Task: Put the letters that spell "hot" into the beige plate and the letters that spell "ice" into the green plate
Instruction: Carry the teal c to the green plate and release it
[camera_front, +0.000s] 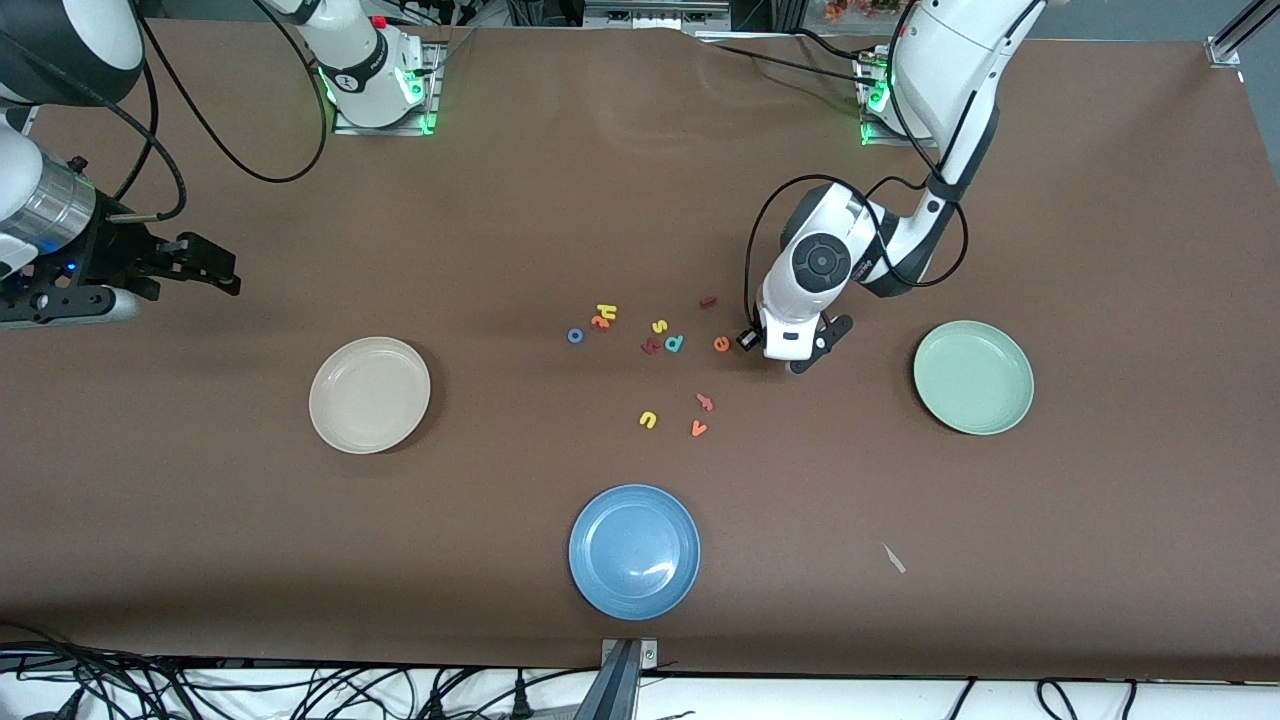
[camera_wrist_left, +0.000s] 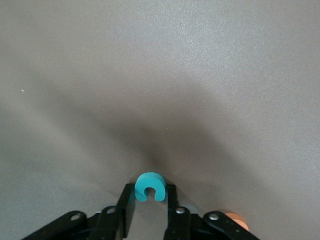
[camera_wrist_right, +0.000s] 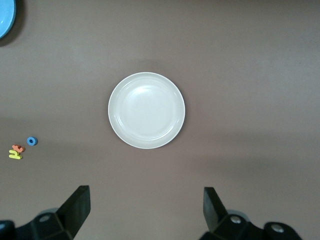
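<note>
Your left gripper (camera_wrist_left: 150, 210) is down at the bench beside the orange e (camera_front: 721, 344), arm bent steeply, jaws closed on the teal c (camera_wrist_left: 149, 186) (hidden under the wrist from the front). Your right gripper (camera_wrist_right: 145, 210) waits, jaws wide, over the table near the beige plate (camera_wrist_right: 146, 110). The green plate (camera_front: 973, 377) sits just beside the left arm.

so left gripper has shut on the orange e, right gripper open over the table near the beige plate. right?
Not the e. The left wrist view shows the left gripper shut on the teal c; the orange e lies on the table beside it. The right gripper is open near the beige plate, as you said.
</note>
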